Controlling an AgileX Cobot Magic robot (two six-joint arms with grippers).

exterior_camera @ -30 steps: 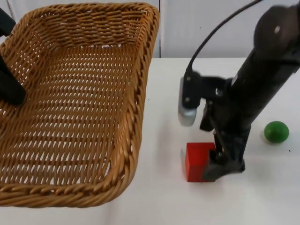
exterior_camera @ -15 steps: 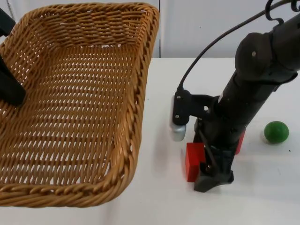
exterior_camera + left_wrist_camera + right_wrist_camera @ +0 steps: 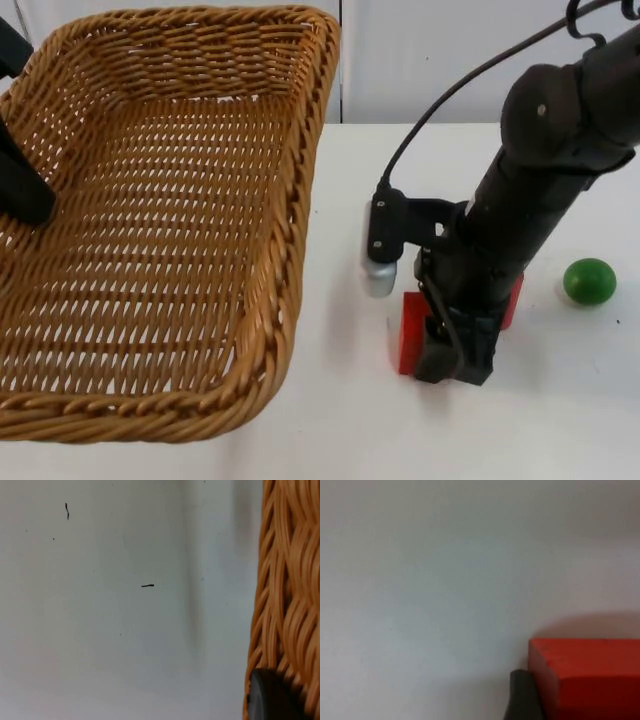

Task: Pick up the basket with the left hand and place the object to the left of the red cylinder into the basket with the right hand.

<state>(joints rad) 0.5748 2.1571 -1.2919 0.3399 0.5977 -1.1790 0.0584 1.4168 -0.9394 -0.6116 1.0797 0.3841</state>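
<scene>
Right hand (image 3: 447,352) lowered, fingers astride red block (image 3: 411,330); left hand (image 3: 22,195) grips basket (image 3: 170,220) rim.

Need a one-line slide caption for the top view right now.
Right tool down at the red block on the white table, green ball beside; wicker basket raised at left.

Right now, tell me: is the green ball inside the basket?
No, the green ball sits on the white table, right of the right gripper, far from the basket.

basket (image 3: 160,220) held up left | right claw (image 3: 455,362) down at red block (image 3: 411,330) | green ball (image 3: 589,281) right
</scene>
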